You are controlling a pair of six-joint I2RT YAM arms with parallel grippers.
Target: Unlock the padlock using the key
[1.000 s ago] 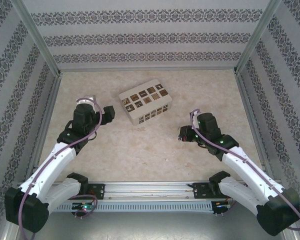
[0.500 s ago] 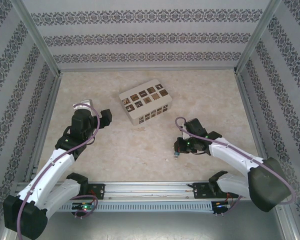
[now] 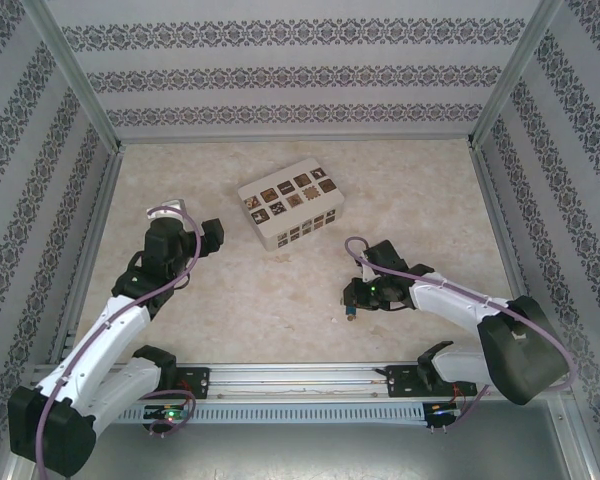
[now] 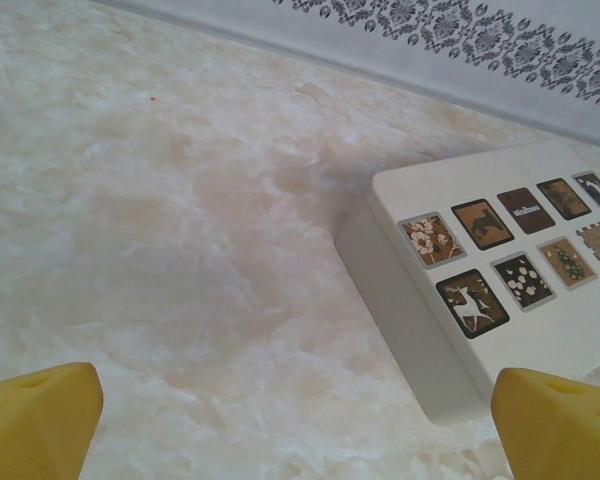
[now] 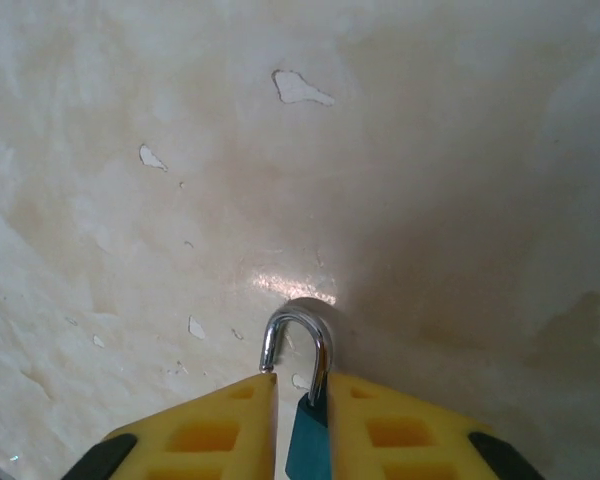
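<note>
Right gripper (image 3: 352, 298) is low over the table (image 3: 270, 300), near of centre and a little right, arm reaching in from the near right corner. It points steeply down at the marbled surface.

Padlock (image 5: 307, 440) sits in the slot between the right gripper's yellow fingers (image 5: 205, 435).
- Blue body is mostly tucked between the fingers, against the finger on the right of the right wrist view.
- A thin pale sliver shows between the body and the other finger.
- Silver shackle pokes out past the fingertips toward the table, with a bright glint on the surface just beyond it.
- One leg of the shackle ends at the edge of a fingertip. Cannot tell whether it is seated in the body.
- Jaws stand narrowly apart around the padlock. Cannot tell whether they actually pinch it or only flank it.

Left gripper (image 3: 213, 234) hovers on the left side of the table, aimed right and a bit far.
- Its yellow fingertips (image 4: 40, 415) sit at opposite bottom corners of the left wrist view, spread wide, with bare table between them.

Cream box (image 3: 290, 203) with brown picture tiles lies far of centre, turned at an angle.
- It is just right of the left gripper but apart from it.
- It is well apart from the padlock.
</note>
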